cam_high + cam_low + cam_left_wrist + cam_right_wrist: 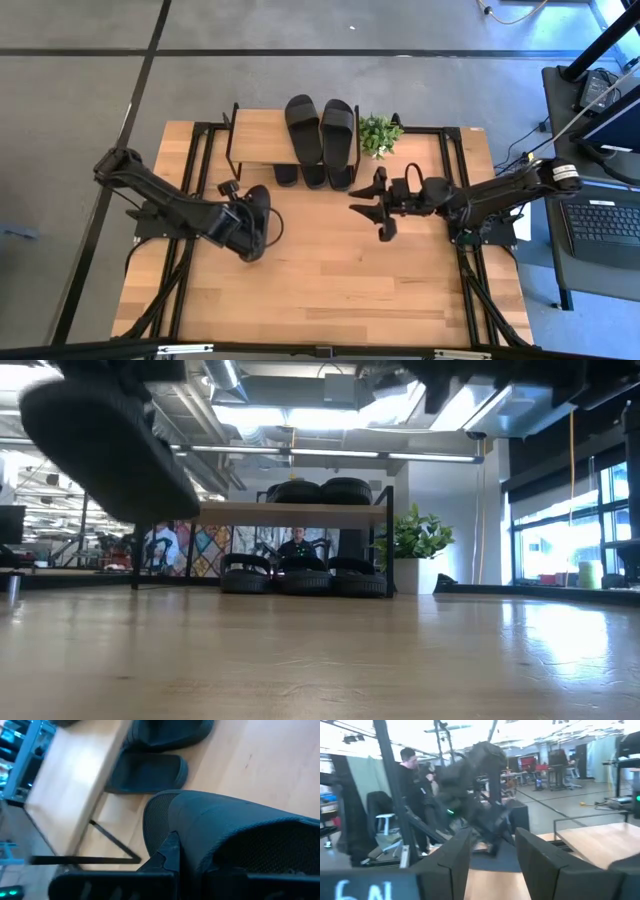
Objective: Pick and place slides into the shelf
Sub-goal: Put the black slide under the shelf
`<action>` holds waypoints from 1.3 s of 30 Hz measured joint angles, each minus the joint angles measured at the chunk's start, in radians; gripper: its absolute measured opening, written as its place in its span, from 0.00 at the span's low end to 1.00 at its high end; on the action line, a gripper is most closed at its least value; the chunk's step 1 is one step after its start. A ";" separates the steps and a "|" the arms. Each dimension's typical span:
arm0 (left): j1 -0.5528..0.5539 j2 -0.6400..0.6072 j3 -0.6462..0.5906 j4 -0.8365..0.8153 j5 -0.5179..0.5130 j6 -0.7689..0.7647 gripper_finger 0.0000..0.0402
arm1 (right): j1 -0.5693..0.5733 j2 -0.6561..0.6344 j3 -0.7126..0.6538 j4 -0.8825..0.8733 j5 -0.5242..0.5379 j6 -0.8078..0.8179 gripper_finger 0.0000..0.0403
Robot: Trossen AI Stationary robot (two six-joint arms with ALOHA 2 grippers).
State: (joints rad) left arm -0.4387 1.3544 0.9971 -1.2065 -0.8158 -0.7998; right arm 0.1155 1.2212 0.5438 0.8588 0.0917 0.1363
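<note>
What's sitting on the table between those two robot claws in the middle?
Nothing: in the high view, the stretch between the left gripper, which carries a black slide, and the open right gripper is bare wooden tabletop.

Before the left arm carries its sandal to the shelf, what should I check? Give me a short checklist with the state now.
1. Left gripper holds a sandal: ok.
2. Sandal lifted off the table: ok, seen raised in the low view.
3. Free space on the shelf top, beside the two sandals there: ok.
4. Right gripper empty, open and off the path: ok.
5. Free space on the lower tier: ok, at its left end.
</note>
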 joint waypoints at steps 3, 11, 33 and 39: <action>0.023 0.000 -0.078 0.071 -0.004 0.000 0.01 | 0.027 -0.031 0.000 -0.028 0.000 -0.006 0.39; 0.125 0.000 -0.226 0.255 -0.033 0.081 0.01 | 0.052 -0.061 0.000 -0.069 0.001 -0.011 0.39; 0.501 0.001 -0.335 0.613 0.065 0.676 0.01 | 0.052 -0.060 0.000 -0.071 0.001 0.043 0.39; 0.567 0.046 -0.335 0.703 0.093 0.755 0.01 | 0.052 -0.060 0.000 -0.071 0.001 0.042 0.39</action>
State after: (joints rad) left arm 0.1278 1.4002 0.6617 -0.5035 -0.7225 -0.0446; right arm 0.1673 1.1610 0.5442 0.7879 0.0929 0.1787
